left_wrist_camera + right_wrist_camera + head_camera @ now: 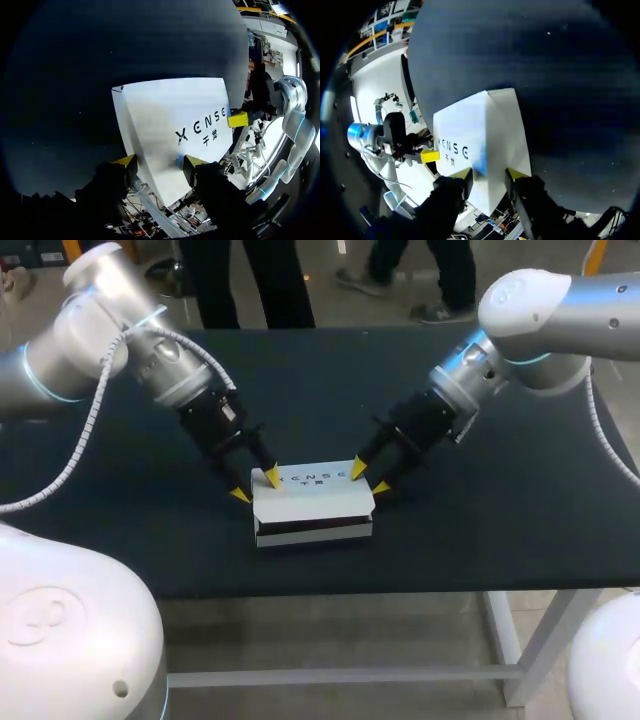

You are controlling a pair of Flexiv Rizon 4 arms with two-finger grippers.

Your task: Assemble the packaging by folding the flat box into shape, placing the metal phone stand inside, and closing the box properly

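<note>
Just back from the near edge of the black table (480,540), at its middle, sits the white box (312,502), folded into shape with its lid (310,485) lying over the top. A dark gap shows along the near face under the lid's front edge, so the closure is judged incomplete. The metal phone stand is not visible; whether it is inside cannot be confirmed. The left gripper (256,486) is at the far left corner of the box, its fingers spread: one yellow tip rests on the lid, the other stands just off the left edge. The right gripper (369,479) mirrors this at the far right corner, fingers likewise apart, one tip on the lid and one beside the right edge. Neither clamps the box, as far as can be seen. The step in hand appears to be seating the lid. Recommended: press both corners down evenly, hold the base from sliding, and work toward the near edge so the front flap tucks in without creasing.
</note>
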